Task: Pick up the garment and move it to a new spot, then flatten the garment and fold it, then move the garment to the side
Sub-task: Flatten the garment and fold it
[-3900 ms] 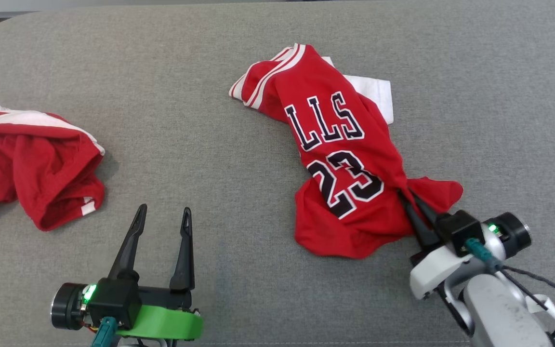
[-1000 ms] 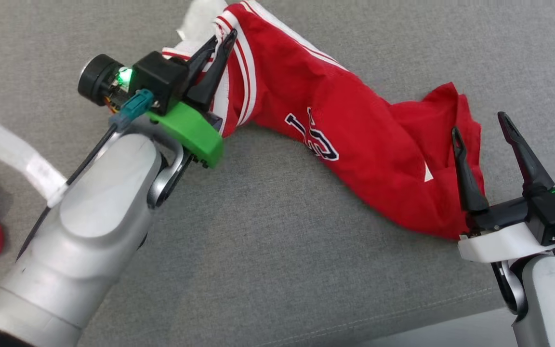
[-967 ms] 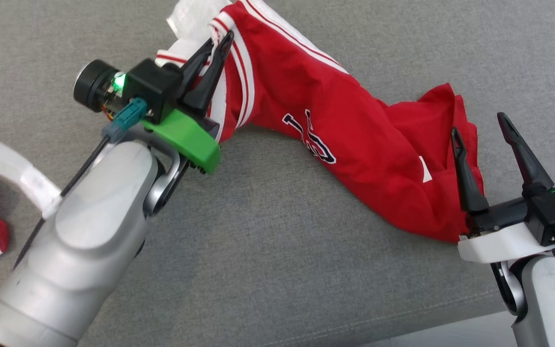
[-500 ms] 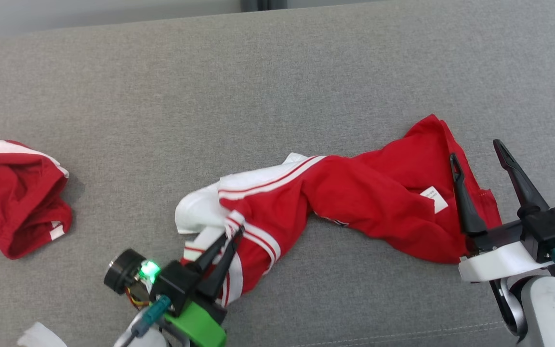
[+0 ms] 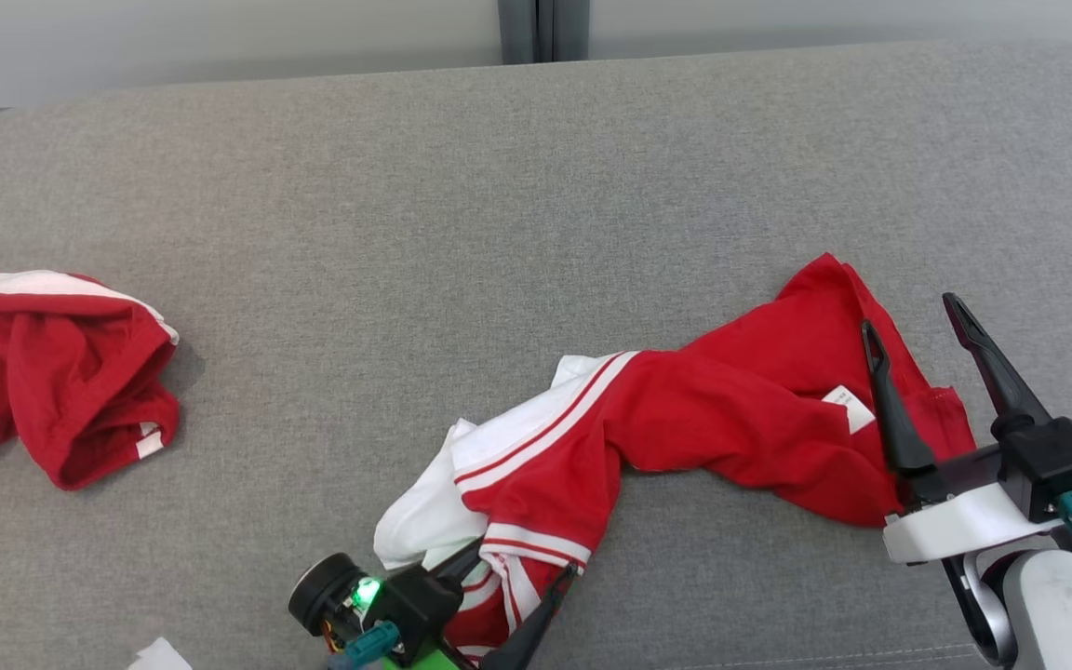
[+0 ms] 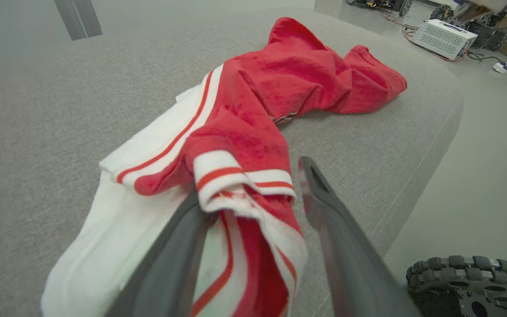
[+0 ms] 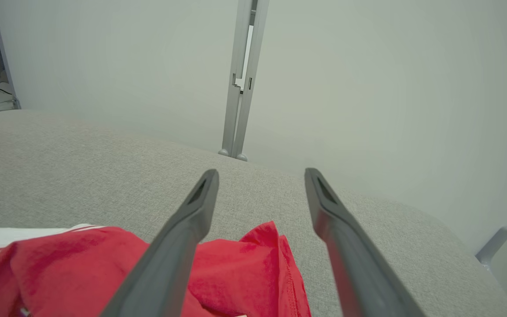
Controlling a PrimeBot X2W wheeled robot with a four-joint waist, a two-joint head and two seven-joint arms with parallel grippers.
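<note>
Near edge: left pincer (image 6: 253,185) stood apart, the striped trim (image 6: 240,176) draped loose between its fingers. The red jersey (image 5: 731,409) lay twisted like a rope across the near right of the grey bench (image 5: 406,233), with the right pincer (image 5: 908,313) also apart over its right end, clamping nothing. Flattening looked next: best to take opposite edges and draw outward, unrolling the twist. Far left, a second red garment (image 5: 52,372) sat crumpled; pale wall (image 7: 104,66) beyond.

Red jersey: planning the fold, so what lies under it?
White fabric pokes out under the red jersey at its left end, on the grey cushion. Its extent underneath is covered.
</note>
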